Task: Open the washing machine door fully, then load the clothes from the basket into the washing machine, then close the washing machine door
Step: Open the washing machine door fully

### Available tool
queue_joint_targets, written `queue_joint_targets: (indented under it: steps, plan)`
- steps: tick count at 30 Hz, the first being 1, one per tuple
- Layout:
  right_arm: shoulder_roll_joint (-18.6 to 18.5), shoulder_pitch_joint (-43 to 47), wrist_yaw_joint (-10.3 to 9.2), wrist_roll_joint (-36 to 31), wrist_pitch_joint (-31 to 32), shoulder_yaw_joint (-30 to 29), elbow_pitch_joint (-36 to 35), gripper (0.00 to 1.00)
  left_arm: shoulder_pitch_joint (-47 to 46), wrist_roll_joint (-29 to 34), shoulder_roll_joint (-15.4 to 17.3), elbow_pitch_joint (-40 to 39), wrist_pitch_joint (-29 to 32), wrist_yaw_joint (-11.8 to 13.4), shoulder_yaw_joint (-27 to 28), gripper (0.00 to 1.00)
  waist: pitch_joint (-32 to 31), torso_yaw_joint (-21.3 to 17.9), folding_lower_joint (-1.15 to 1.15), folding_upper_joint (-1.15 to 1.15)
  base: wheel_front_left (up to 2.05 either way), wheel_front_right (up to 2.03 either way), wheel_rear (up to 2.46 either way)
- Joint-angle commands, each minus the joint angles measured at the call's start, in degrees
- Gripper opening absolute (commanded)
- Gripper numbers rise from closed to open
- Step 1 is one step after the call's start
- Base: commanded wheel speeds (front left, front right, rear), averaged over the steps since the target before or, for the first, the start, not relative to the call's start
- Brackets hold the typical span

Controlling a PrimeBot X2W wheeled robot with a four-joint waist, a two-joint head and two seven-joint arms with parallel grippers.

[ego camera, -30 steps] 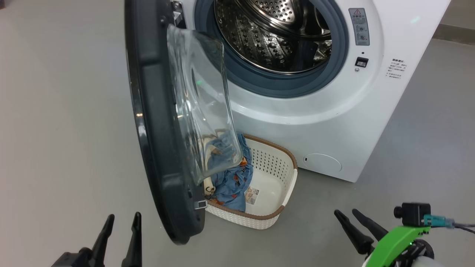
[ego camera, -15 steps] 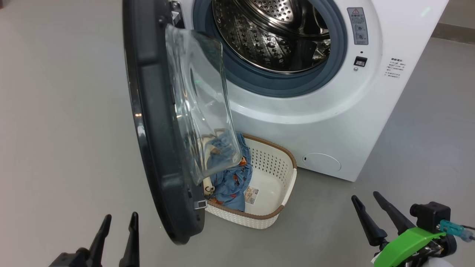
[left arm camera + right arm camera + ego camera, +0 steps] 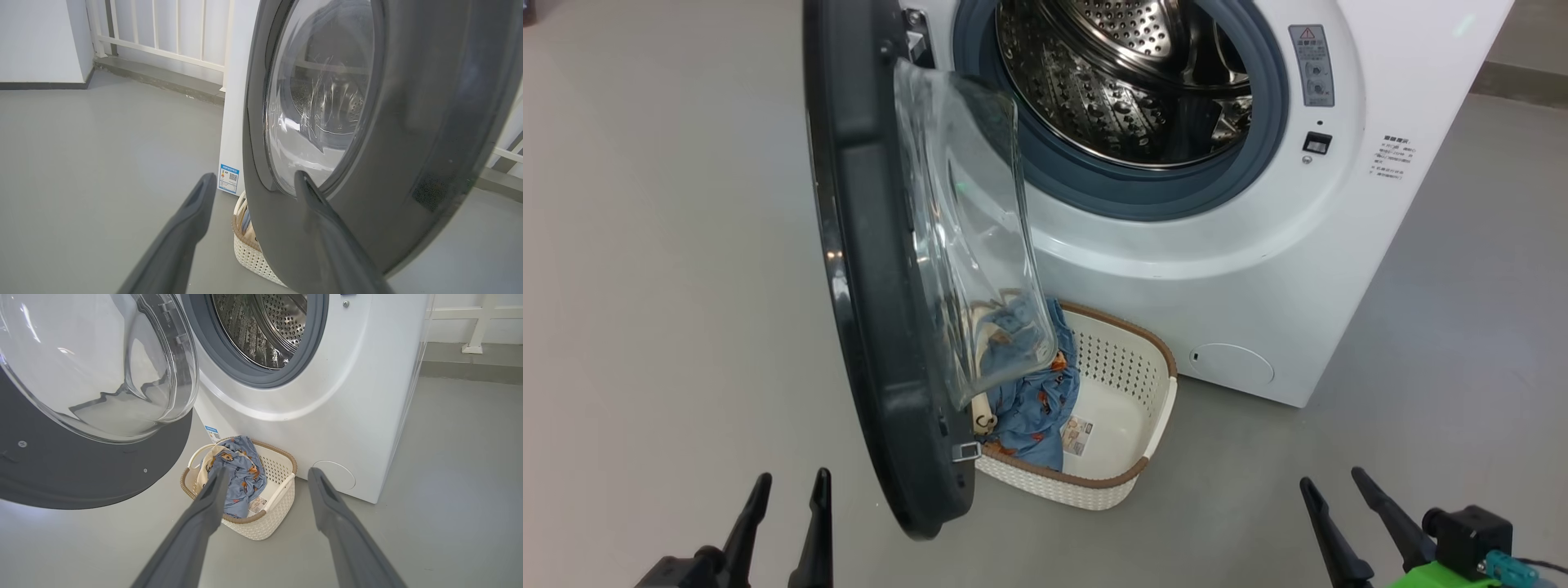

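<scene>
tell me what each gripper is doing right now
Left gripper: open, holding nothing, low beside the washing machine door.
Right gripper: open, holding nothing, pointing toward the basket but short of it.

head: above, looking down | left wrist: low, close against the washing machine door (image 3: 408, 122) | right wrist: low, facing the basket (image 3: 261, 528) — all share both

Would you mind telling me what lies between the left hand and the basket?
The open washing machine door stands between the left hand and the basket, as the head view shows.
</scene>
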Motion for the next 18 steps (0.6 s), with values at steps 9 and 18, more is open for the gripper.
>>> queue_joint_targets:
  steps: [9, 18]
  plan:
    - [0.5, 1.3, 0.08, -1.3, -0.7, 0.3, -1.3, 1.00, -2.2, -1.1, 0.8, -2.5, -0.7, -0.2, 2.5, 0.00, -1.0, -0.3, 0.00, 0.00, 0.00, 0.00, 0.00]
    - [0.4, 1.8, 0.08, -2.3, -0.7, -0.3, -1.8, 1.00, -6.7, -3.8, -0.6, -18.7, -0.7, -0.2, 6.3, 0.00, -1.6, -0.2, 0.00, 0.00, 0.00, 0.00, 0.00]
